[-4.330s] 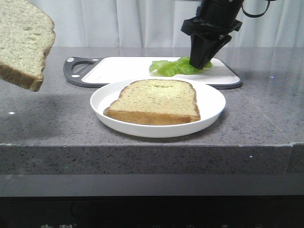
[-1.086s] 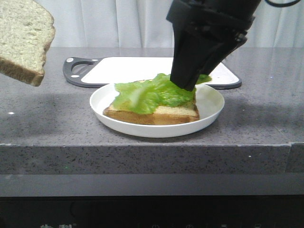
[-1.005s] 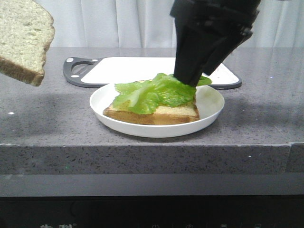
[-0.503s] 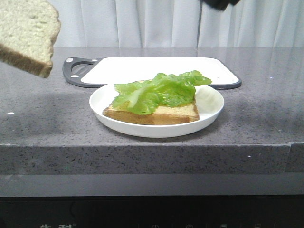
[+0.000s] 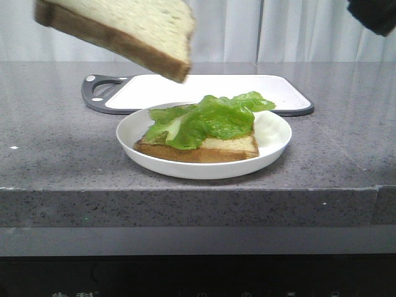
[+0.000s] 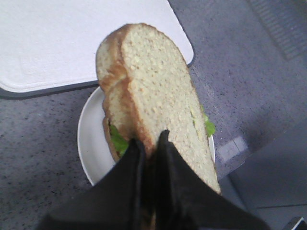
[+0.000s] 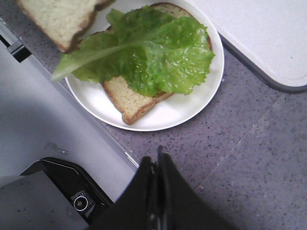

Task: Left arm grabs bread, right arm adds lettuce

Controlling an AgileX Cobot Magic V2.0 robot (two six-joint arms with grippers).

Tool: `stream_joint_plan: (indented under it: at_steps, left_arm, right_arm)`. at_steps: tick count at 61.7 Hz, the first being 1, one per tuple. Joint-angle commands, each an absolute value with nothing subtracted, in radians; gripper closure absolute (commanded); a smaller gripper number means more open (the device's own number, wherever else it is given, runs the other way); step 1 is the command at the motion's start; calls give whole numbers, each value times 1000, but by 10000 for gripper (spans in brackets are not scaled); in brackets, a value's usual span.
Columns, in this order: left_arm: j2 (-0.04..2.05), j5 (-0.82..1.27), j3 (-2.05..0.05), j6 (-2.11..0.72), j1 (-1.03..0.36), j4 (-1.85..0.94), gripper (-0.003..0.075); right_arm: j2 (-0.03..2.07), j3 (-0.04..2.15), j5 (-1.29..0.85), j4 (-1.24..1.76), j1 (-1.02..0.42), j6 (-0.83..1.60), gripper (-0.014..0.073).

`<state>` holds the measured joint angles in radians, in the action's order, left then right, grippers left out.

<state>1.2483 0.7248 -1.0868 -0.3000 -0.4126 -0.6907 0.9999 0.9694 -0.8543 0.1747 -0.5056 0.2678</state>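
My left gripper (image 6: 149,141) is shut on the bread (image 6: 153,91), a speckled slice with a brown crust. It hangs tilted in the air above the plate's left part in the front view (image 5: 124,28); the gripper itself is out of that view. The lettuce (image 5: 207,117) lies on the other slice (image 5: 216,148) on the white plate (image 5: 275,133). It also shows in the right wrist view (image 7: 148,52). My right gripper (image 7: 157,158) is shut and empty, high above the counter beside the plate; a dark bit of the arm (image 5: 374,12) shows at the top right.
A white cutting board with a dark grey rim (image 5: 185,90) lies behind the plate. The grey speckled counter's front edge (image 5: 198,192) runs just in front of the plate.
My left gripper has carried the bread rightward from the far left to above the plate. My right gripper let go of the lettuce on the plated slice, rose and withdrew to the right.
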Motion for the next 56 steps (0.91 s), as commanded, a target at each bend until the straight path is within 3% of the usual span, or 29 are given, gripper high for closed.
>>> stream_joint_plan:
  at_steps: [1, 35, 41, 56]
  left_arm:
    - [1276, 667, -1140, -303, -450, -751, 739]
    - [1517, 651, -1227, -307, -498, -830, 735]
    - [1539, 662, -1227, -307, -498, -830, 686]
    - [1545, 673, -1227, -307, -498, -814, 472]
  right_arm:
    - [931, 961, -774, 195, -506, 269, 652]
    - [853, 929, -809, 199, -506, 269, 652]
    - [853, 929, -809, 199, -506, 269, 652]
    - [853, 929, -809, 199, -506, 269, 652]
